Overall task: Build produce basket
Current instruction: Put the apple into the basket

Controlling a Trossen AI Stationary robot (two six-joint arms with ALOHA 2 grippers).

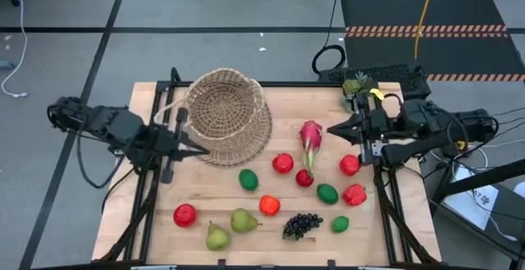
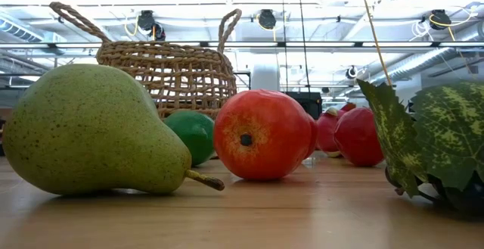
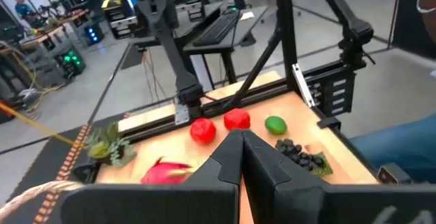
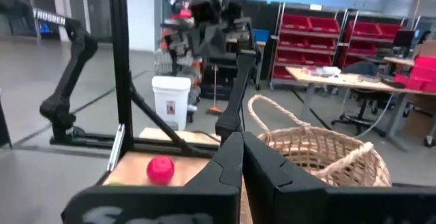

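The left gripper (image 1: 199, 147) hangs just beside the basket (image 1: 225, 116), well above its rim, fingers pressed together on nothing. The right gripper (image 1: 336, 129) sits to the basket's right, beyond the dragon fruit (image 1: 310, 139), its fingers likewise pinched together and empty; the wrist views show both pairs meeting at the tips.

The basket stands at the table's far middle and looks empty from above. All the produce lies on the table on the basket's near and right sides. Closest to it are a lime (image 1: 248, 179) and a red fruit (image 1: 282, 162); further off come the orange-red fruit (image 1: 269, 205), the grapes (image 1: 302, 224), two pears (image 1: 244, 219) and an apple (image 1: 184, 215) nearer the front edge.

Nothing is loaded yet, so I judge the step in hand to be the first pick. To do it well, each arm should take the fruit on its own side of the basket, which keeps the arms from crossing over it. The fingers must open wide before descending, centre over the fruit, and close gently, since round pieces will likely roll or squirt out. The left gripper should keep clear of the basket rim, as a nudge could shift the light wicker.
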